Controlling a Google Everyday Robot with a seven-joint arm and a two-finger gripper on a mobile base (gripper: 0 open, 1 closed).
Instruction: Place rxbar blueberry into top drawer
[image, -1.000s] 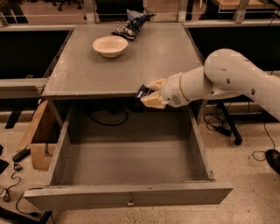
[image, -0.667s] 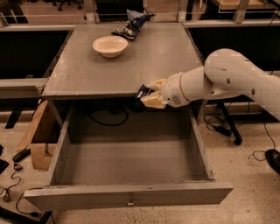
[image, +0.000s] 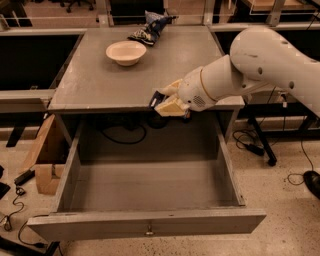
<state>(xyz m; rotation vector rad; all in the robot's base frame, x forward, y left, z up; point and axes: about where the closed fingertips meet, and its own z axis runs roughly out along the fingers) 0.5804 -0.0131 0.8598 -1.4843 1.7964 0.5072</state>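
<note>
Pinching rxbar blueberry, tool above drawer.

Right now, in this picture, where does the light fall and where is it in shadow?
Camera view: warm light falls on the table and the bowl. Camera view: the space under the table, behind the open top drawer, lies in deep shadow. Camera view: the gripper, at the table's front edge above the drawer, holds the rxbar blueberry, which looks almost black.
</note>
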